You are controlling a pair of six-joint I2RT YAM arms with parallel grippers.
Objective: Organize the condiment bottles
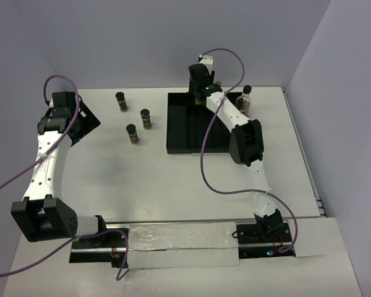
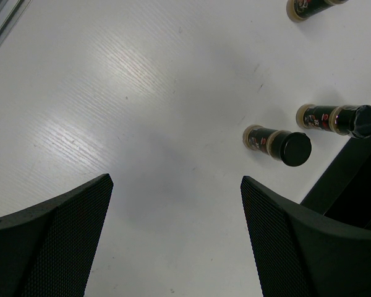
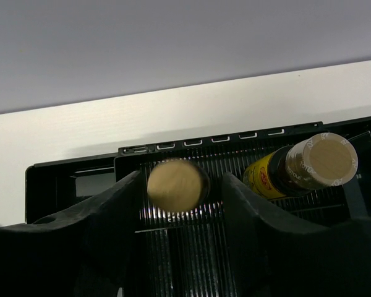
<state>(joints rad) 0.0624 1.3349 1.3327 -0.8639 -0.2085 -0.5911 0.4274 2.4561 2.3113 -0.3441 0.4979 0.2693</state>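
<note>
Your left gripper [image 2: 175,185] hangs over the bare table [image 1: 173,185] on the left side, its fingers [image 2: 55,241] spread wide with nothing between them. In its wrist view three short dark bottles with black lids stand ahead of it, toward the right. The nearest dark bottle [image 2: 277,143] comes first. The middle dark bottle [image 2: 335,119] is just beyond it, close to the edge of the black tray [image 1: 185,133]. The far dark bottle [image 2: 309,7] is cut off by the top of the frame. From overhead you can see all three upright on the table, apart from one another, between the left arm and the tray. Your right gripper [image 3: 180,179] reaches to the far end of the tray. In its wrist view the tan cap [image 3: 176,185] of a bottle sits between the fingers and looks blurred. A sliver of gap shows on each side of it, so the jaws are slightly parted around the cap and not pinching it. The body under that cap is hidden. On the right of that view, just outside the finger, a yellow bottle [image 3: 278,176] with its own tan cap stands in the tray near the far wall. You cannot tell whether it touches the finger. Overhead, the arm partly hides both of these bottles. A pale bottle [image 1: 246,99] with a black cap stands in the tray near its far right corner, beside the right arm.
</note>
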